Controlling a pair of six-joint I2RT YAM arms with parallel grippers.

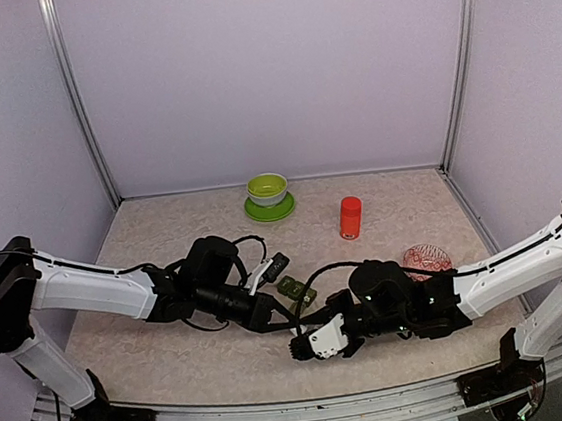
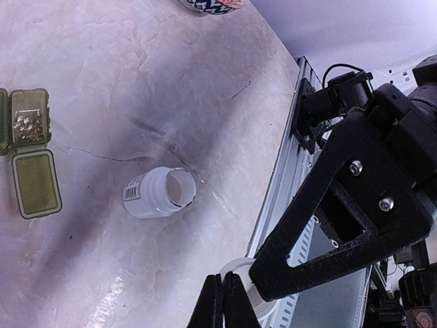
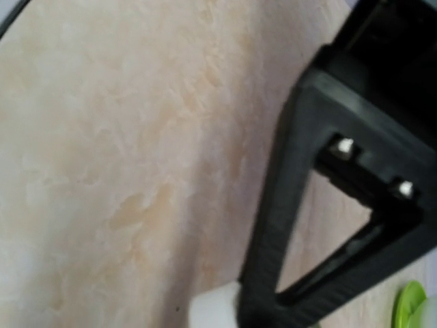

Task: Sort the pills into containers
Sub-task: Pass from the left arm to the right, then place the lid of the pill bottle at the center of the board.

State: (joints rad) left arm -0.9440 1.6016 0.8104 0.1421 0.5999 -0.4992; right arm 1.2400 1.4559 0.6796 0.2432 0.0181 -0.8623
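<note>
Pressed almost together at their tips, the left fingers (image 2: 293,225) are seen low over the bench (image 2: 171,82). A white round piece (image 2: 263,306) sits just behind them, and whether it is gripped cannot be told. Just beyond them a white bottle (image 2: 160,193) is seen on its side, mouth open. Farther off to the side the containers (image 2: 31,154) are found, one lid folded open and pills (image 2: 27,126) in a compartment. Of the right fingers (image 3: 283,205) only one blurred finger is shown, so their spread cannot be told.

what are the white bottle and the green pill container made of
White bottle: likely opaque plastic, smooth and matte, with a printed label. Green pill container: seemingly plastic too, olive, dull sheen, thin hinged lid standing open.
</note>
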